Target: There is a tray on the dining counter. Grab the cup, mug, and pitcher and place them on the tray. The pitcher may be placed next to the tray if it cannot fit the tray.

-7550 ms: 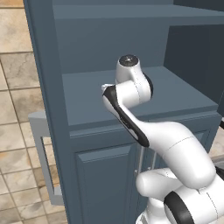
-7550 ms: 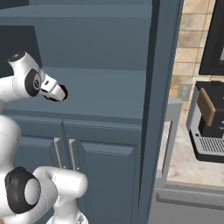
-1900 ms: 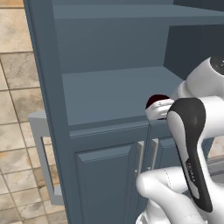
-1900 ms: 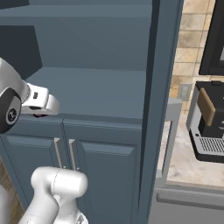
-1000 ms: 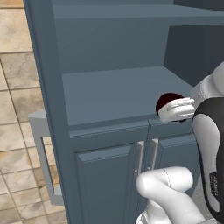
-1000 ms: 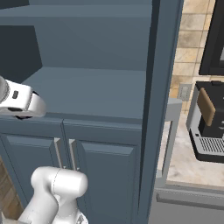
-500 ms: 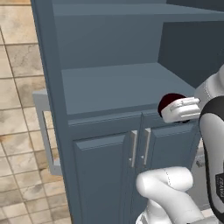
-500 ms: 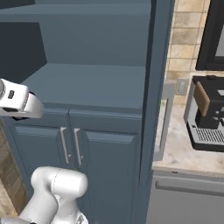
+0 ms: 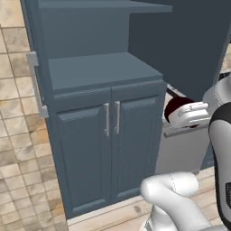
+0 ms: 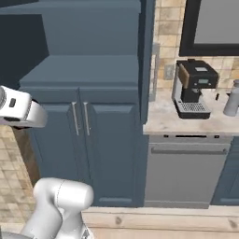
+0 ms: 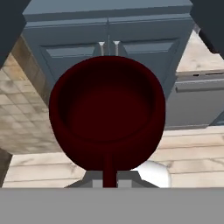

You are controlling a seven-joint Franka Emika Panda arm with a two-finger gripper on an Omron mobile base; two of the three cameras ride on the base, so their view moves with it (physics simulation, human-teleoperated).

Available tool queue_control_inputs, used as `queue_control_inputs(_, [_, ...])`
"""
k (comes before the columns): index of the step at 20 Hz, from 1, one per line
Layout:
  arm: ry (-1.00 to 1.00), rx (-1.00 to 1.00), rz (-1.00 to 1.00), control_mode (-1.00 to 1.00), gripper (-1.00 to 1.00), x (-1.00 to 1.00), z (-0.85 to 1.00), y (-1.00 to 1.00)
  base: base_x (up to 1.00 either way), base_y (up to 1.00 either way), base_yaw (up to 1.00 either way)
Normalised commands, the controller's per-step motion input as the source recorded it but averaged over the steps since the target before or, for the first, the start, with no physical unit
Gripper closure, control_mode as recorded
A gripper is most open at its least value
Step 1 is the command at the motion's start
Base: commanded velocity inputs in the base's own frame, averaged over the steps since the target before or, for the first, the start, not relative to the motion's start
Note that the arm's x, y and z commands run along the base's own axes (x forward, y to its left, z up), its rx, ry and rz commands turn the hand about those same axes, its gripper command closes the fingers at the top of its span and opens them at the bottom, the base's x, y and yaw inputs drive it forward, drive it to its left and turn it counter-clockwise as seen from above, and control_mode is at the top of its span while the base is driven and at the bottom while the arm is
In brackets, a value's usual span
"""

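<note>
My gripper point(image 9: 177, 118) is shut on the mug point(image 9: 175, 107), a squat dark maroon cup held in the air at the right of the left base view, off the blue-grey cabinet's shelf. In the hand view the mug point(image 11: 107, 113) faces me open side on, and its little handle point(image 11: 108, 171) runs down between my fingertips. My white hand point(image 10: 21, 112) hangs at the left edge of the right base view. A tall grey cylinder point(image 10: 232, 99), apparently the pitcher, stands on a beige counter at the far right. The tray, the cup and the dining counter are out of view.
The dark blue-grey cabinet point(image 9: 103, 113) with two doors and an open shelf stands ahead. Right of it are a dishwasher front point(image 10: 184, 170) and a beige counter point(image 10: 163, 122) with a coffee machine point(image 10: 192, 88). Tiled wall lies to the left, wood floor below.
The whole picture has shifted: the base has moved, so the cabinet slid left and the dishwasher and coffee machine came fully into view. The mug stays in my shut gripper.
</note>
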Motion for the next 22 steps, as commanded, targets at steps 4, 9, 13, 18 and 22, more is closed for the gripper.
queue_control_inputs(4, [0.0,0.0,0.0,1.0,1.0,0.0,0.0,0.0,-0.98,0.29,-0.62])
queue_control_inputs(9, [0.0,0.0,0.0,1.0,1.0,0.0,0.0,0.0,-0.48,0.21,-0.87])
queue_control_inputs(13, [0.0,0.0,0.0,1.0,1.0,0.0,0.0,0.0,-0.25,0.0,-1.0])
queue_control_inputs(18, [0.0,0.0,0.0,1.0,1.0,0.0,0.0,0.0,0.0,0.0,-1.0])
queue_control_inputs(22, [0.0,0.0,0.0,1.0,1.0,0.0,0.0,0.0,0.0,0.0,-1.0])
